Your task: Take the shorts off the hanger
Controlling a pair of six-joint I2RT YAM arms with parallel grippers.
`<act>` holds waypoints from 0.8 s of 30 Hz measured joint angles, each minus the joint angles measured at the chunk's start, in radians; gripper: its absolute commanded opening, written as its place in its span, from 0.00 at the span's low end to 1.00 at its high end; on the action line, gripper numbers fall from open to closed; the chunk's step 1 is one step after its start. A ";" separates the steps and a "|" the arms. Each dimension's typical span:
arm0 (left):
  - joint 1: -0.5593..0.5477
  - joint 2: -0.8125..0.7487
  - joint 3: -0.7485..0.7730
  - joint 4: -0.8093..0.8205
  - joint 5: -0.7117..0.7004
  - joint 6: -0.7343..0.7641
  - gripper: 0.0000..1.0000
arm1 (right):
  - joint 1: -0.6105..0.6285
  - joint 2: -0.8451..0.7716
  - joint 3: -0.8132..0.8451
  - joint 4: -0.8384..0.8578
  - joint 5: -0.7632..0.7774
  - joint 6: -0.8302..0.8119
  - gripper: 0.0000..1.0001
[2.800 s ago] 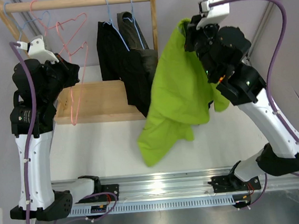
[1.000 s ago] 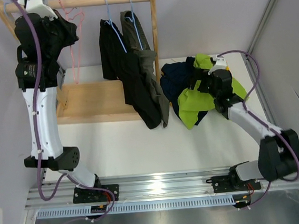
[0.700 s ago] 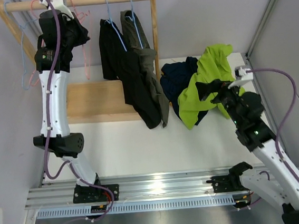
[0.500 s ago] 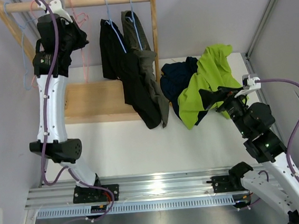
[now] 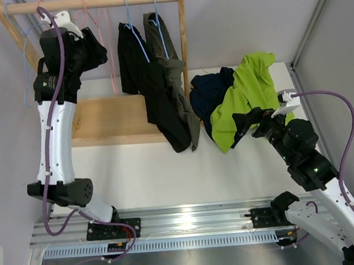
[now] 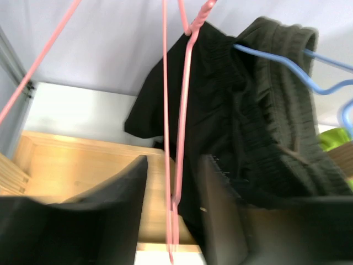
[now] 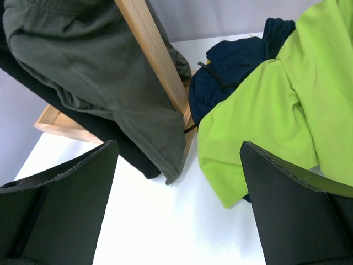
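Note:
Black shorts and olive-grey shorts hang on blue hangers from the wooden rail. Lime green shorts lie crumpled over navy shorts on the table, right of the rack. My left gripper is up by the rail. In the left wrist view its jaws stand apart around an empty pink hanger, with the black shorts beyond. My right gripper is wide open just in front of the lime shorts, with nothing between its fingers.
The rack's wooden base board lies on the white table, and its right post stands between the hanging shorts and the pile. More empty pink and blue hangers hang at the rail's left end. A grey wall panel closes in the right side.
My left gripper's jaws have parted around the pink hanger, which now hangs from the rail. My right gripper has come down and opened, and the lime shorts it held now lie on the pile.

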 measured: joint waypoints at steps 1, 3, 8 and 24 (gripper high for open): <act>0.000 -0.009 0.000 -0.003 0.005 -0.001 0.68 | 0.002 -0.005 0.000 -0.005 0.000 0.001 0.99; -0.001 -0.028 0.004 -0.013 0.035 -0.006 0.78 | 0.008 -0.014 0.001 -0.016 0.003 0.004 0.99; -0.062 -0.047 0.116 -0.050 0.103 -0.010 0.81 | 0.015 -0.022 0.005 -0.018 0.014 0.011 1.00; -0.191 -0.028 0.040 0.048 0.189 -0.054 0.78 | 0.050 -0.013 0.009 -0.042 0.049 0.014 0.99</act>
